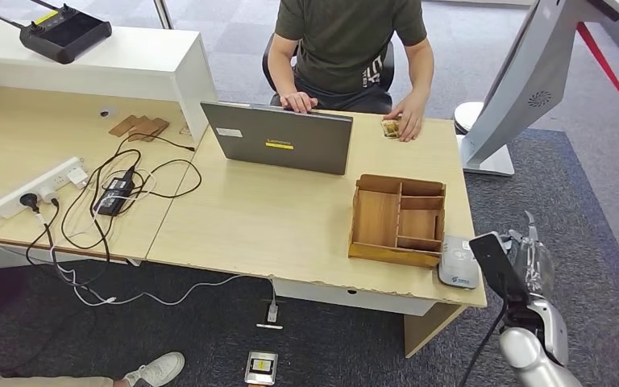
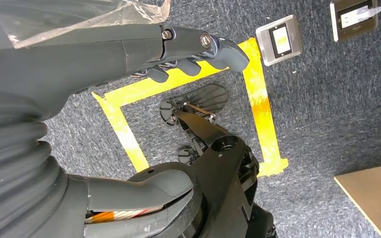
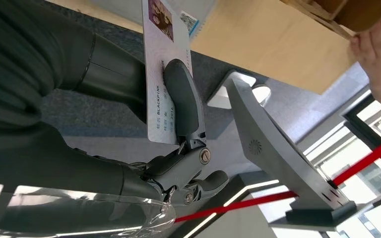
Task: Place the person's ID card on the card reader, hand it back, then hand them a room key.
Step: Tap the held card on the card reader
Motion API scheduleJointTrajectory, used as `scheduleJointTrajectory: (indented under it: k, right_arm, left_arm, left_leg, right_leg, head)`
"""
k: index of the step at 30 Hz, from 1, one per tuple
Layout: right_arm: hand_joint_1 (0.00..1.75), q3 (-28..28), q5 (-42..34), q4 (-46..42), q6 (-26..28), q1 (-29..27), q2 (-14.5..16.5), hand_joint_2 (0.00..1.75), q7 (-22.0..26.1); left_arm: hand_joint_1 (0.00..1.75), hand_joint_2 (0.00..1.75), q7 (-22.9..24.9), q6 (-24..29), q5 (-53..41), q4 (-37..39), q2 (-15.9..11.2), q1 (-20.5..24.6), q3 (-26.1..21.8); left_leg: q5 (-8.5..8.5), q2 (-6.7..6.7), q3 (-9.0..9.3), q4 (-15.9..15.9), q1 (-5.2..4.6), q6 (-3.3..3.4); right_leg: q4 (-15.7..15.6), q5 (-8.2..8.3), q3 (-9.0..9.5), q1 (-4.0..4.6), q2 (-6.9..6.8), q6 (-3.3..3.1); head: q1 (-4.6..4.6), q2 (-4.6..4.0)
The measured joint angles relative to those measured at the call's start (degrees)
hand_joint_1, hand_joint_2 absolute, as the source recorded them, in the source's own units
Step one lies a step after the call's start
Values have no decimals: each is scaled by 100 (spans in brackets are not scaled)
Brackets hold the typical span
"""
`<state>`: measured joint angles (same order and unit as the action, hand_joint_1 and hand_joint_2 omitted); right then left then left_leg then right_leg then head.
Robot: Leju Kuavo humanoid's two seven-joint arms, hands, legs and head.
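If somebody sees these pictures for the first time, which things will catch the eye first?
Probably the ID card pinched in the robot's right hand, off the desk's near right corner. Next, the small grey card reader on that corner, beside the wooden organizer. Then the seated person behind the laptop.

The desk has a pale wood-grain top, matt, its front edge chipped and rough. The divided organiser tray on it is plain brown wood, unvarnished in look. The card reader beside it has a smooth, light grey plastic shell. The laptop lid is matt grey. The ID card looks like glossy laminated plastic. The right hand pressing it has a smooth matt grey thumb with bright metal pins, and clear plastic film wraps the wrist. The left hand is the same matt grey plastic. The floor is rough blue-grey carpet with worn yellow tape. The person's shirt is soft, dull green cloth.
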<state>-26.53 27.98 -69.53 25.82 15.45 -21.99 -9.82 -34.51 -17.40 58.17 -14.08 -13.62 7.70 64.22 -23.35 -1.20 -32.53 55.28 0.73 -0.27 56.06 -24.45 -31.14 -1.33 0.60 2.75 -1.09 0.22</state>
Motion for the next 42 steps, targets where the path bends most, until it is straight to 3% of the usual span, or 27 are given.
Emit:
scheduleJointTrajectory:
  k: [8,21,31,42]
  right_arm:
    - [175,-97,-327,592,-459,-6,9,175,57]
    - [175,-272,-108,841,-497,221,-21,175,-91]
    - [175,-318,633,-270,-369,593,-285,175,-497]
    - [175,-504,1206,-1243,-1498,1496,-210,175,-903]
  left_arm:
    - [0,175,-18,1,-3,0,0,-1,0]
    - [0,175,-101,1,8,0,-9,-22,0]
    - [0,175,-87,-8,-4,0,-13,-27,2]
    - [0,175,128,-95,-203,-2,-6,177,32]
  left_leg:
    - [0,0,-2,0,0,0]
    - [3,2,-1,0,0,0]
    - [4,3,0,1,-1,0]
    - [11,3,-2,0,0,-4]
  right_leg:
    - [1,0,1,0,0,0]
    - [1,3,3,0,0,2]
    - [2,6,2,-1,0,5]
    - [5,10,2,0,0,4]
  head:
    - [0,0]
    - [0,0]
    - [-1,0]
    - [-1,0]
